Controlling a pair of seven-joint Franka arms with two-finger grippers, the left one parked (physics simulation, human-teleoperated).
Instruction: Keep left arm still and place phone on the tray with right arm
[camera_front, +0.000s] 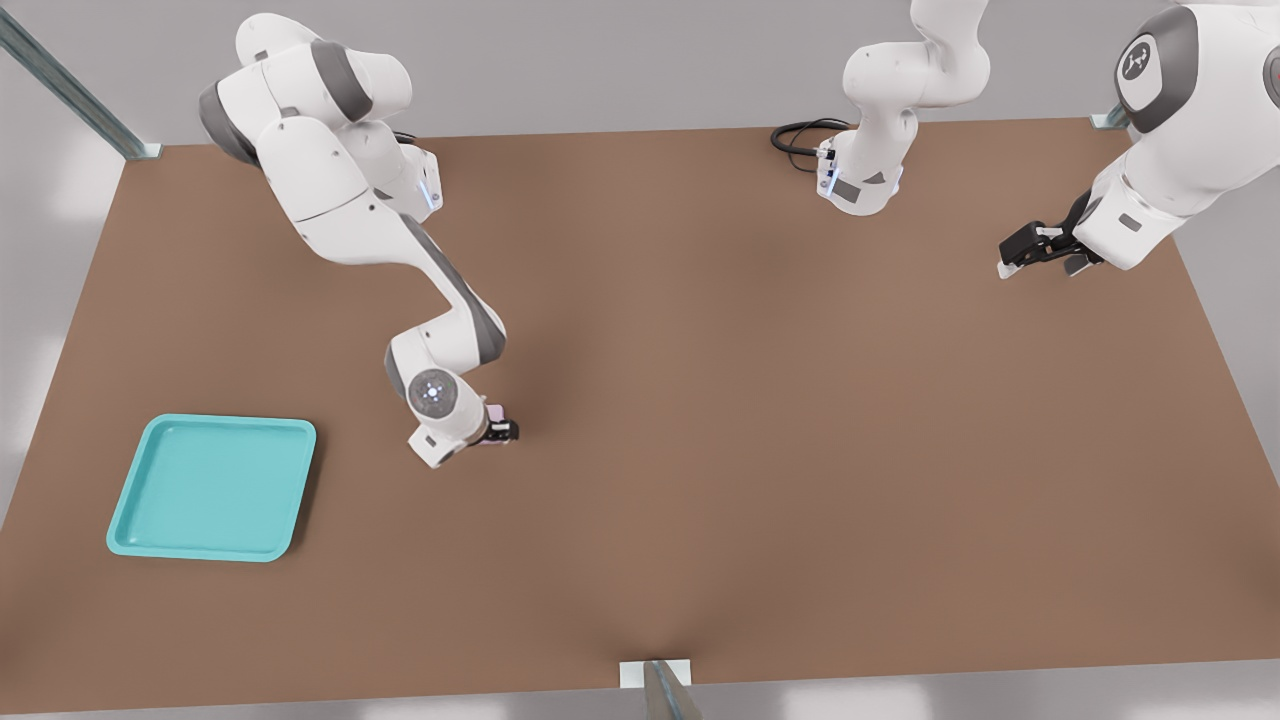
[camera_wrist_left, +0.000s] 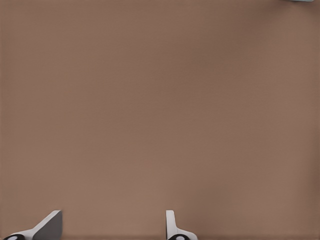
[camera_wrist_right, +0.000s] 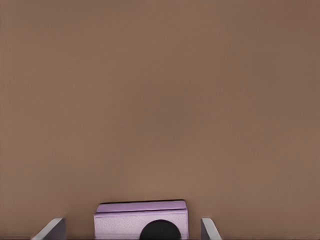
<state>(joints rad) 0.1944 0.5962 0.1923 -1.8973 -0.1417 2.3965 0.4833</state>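
The brown table (camera_front: 760, 420) fills most of the front view, with broad bare room around the working spot and metal posts at its edges. The right arm (camera_front: 380, 240) bends down near the middle. The turquoise tray (camera_front: 212, 486) lies flat toward the front view's left, well apart from the arm. The gripper (camera_front: 500, 428) sits low at the tabletop, its fingers (camera_wrist_right: 54, 229) spread to either side of the pale pink phone (camera_wrist_right: 141, 219) with gaps showing, not clamped.
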